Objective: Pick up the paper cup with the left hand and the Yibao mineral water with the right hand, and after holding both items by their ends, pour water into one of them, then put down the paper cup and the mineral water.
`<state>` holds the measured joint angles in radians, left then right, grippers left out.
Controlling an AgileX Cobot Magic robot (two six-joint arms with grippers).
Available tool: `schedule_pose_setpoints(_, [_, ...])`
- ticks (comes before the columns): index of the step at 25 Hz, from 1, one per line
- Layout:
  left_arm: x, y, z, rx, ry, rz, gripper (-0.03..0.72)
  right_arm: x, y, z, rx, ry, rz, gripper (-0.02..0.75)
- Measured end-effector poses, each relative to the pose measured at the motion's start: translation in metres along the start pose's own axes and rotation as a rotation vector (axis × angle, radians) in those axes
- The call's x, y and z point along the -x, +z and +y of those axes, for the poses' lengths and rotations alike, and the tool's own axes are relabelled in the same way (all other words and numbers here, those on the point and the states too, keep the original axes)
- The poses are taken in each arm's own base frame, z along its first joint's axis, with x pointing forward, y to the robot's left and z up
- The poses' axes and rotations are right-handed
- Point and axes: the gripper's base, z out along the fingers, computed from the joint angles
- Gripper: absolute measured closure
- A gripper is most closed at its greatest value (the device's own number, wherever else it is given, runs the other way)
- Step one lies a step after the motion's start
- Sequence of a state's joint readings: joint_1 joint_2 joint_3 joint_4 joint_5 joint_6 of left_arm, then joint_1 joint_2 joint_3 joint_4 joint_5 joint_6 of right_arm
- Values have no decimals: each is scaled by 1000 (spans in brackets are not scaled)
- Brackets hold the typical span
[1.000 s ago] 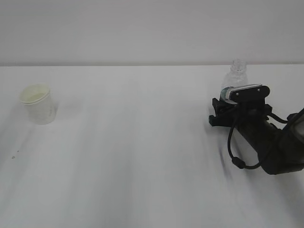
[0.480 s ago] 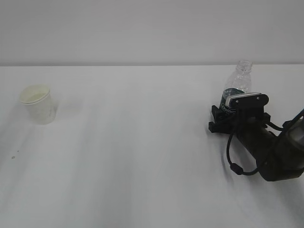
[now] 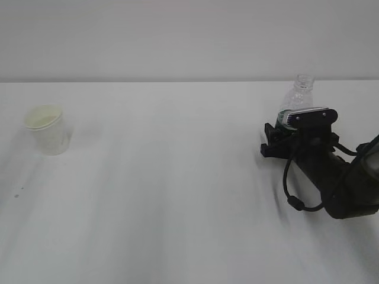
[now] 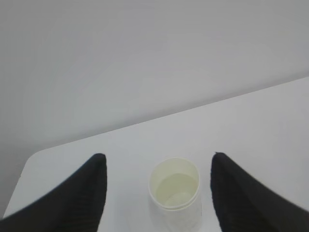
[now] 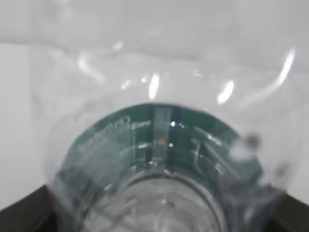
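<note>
The paper cup (image 3: 48, 130) stands upright at the table's far left. In the left wrist view the cup (image 4: 176, 193) sits ahead of and between the spread black fingers of my left gripper (image 4: 158, 155), clear of both; the gripper is open and holds nothing. This arm is outside the exterior view. The Yibao mineral water (image 3: 299, 94) stands at the right, its uncapped neck rising above my right gripper (image 3: 289, 131). Its clear body and green label (image 5: 159, 145) fill the right wrist view. The jaws of the right gripper (image 5: 159, 212) flank it, open, their tips only dark corners.
The white table (image 3: 177, 177) stretches bare between cup and bottle, with a plain pale wall behind. A small dark speck (image 3: 16, 190) lies near the left edge. A black cable (image 3: 293, 198) loops under the right arm.
The bottle's neck shifted slightly right and then stayed put. The right gripper dipped, showing more of the label, then rose again. The cup has not moved.
</note>
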<state>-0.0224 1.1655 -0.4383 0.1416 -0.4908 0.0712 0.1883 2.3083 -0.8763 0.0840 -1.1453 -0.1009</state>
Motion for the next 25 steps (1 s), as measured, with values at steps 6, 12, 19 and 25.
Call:
schedule_pose_setpoints(6, [0, 0, 0, 0, 0, 0, 212, 7, -4, -1, -1, 2, -11, 196])
schedule_pose_setpoints(12, [0, 0, 0, 0, 0, 0, 212, 11, -13, -2, 0, 2, -4, 196])
schedule_pose_setpoints(19, [0, 0, 0, 0, 0, 0, 214, 18, -24, -3, 3, 0, -5, 196])
schedule_pose_setpoints(25, [0, 0, 0, 0, 0, 0, 214, 21, -32, -2, 16, -6, 5, 196])
